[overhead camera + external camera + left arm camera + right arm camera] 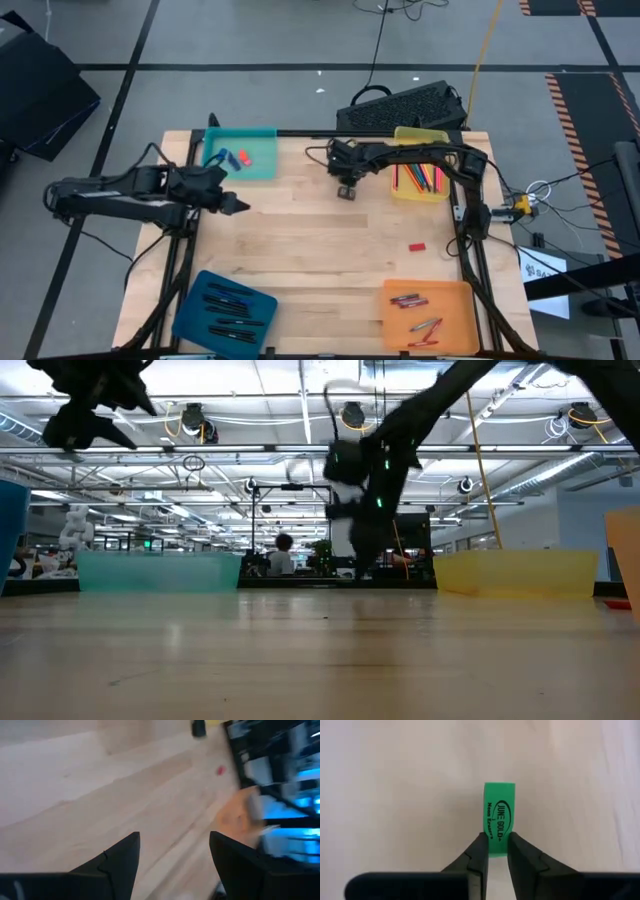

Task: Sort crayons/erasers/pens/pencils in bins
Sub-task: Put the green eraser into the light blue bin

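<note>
The right gripper (493, 851), hanging above the table (300, 250) at about twelve o'clock, pinched only the near end of a green eraser (499, 810), so it could have slipped free before reaching the teal bin (262, 168).

Table (320, 240): pale wood, smooth matt. Green eraser (499, 817): matt rubber, printed. Bins: plastic.

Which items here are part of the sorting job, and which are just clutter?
Job: green eraser in right gripper; red eraser loose on table; teal bin, yellow bin, blue bin, orange bin.
Clutter: black case; floor cables.
</note>
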Controlling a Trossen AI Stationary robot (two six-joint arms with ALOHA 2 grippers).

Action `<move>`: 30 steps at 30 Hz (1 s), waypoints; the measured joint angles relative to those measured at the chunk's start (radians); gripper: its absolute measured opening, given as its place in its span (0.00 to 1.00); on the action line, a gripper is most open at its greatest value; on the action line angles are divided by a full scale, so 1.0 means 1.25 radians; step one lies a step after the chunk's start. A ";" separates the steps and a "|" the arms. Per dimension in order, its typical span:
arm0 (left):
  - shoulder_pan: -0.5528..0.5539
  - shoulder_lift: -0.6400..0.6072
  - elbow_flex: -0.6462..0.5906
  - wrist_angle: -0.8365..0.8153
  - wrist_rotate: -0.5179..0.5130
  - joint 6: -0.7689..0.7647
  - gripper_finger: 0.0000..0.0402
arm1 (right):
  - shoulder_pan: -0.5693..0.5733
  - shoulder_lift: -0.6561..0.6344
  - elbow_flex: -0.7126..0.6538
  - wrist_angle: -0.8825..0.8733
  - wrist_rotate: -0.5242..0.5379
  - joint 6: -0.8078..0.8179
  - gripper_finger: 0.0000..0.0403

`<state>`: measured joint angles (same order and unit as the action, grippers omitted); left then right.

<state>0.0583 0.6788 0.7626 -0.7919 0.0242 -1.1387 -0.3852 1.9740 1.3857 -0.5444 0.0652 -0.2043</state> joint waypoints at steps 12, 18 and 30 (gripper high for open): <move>0.015 0.152 -0.257 0.728 -0.009 -0.198 0.60 | 0.207 -0.202 0.005 0.152 0.145 -0.141 0.12; 0.066 0.313 -0.230 0.846 -0.019 -0.243 0.60 | 0.284 -0.199 0.005 0.204 0.219 -0.159 0.12; 0.116 0.510 -0.065 0.887 0.086 -0.172 0.60 | 0.281 -0.196 0.005 0.168 0.219 -0.091 0.12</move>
<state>0.2028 1.3163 0.6810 0.3167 0.1314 -1.3543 -0.0337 1.7287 1.3922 -0.3340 0.3393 -0.3184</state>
